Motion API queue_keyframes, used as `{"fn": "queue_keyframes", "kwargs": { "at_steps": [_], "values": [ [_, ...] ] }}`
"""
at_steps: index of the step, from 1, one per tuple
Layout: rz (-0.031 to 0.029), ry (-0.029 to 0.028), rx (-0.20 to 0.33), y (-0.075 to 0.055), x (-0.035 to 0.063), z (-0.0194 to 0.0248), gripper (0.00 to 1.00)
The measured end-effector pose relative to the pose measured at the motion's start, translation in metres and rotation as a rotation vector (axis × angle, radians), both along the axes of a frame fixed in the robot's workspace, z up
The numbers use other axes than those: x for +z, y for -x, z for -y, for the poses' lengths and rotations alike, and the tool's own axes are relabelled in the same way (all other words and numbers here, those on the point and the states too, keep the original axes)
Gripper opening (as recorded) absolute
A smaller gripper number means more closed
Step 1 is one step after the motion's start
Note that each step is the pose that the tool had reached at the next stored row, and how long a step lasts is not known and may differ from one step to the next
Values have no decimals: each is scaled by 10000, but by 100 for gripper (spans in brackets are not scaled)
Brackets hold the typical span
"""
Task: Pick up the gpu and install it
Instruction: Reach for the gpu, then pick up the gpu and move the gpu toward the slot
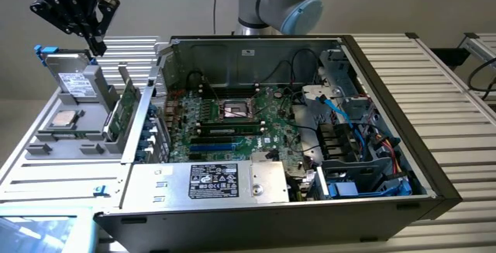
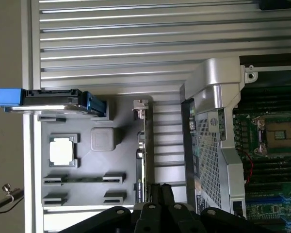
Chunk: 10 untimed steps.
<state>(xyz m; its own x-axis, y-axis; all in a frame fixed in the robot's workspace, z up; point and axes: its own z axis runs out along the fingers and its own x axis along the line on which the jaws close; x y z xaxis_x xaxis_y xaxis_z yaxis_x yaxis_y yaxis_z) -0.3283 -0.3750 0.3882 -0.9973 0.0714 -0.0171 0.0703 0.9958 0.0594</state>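
Exterior view: closed hand [image 1: 99,48] hovers near upright gpu [image 1: 126,107].

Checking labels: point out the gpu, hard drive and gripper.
gpu [image 1: 125,112], exterior view, green board face.
hard drive [image 1: 78,83], exterior view, white label.
gripper [image 1: 99,49], exterior view, between fingertips.

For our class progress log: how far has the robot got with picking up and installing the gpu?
Done: nothing yet; the gpu stands in the parts tray beside the open case. In hand: the gripper, shut and empty, hangs above the tray. Left: both the pickup and the install.
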Motion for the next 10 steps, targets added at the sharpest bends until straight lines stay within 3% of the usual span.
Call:
{"fn": "queue_keyframes", "kwargs": {
  "at_steps": [10],
  "values": [
    [0,0,1,0,0,0,12]
  ]
}}
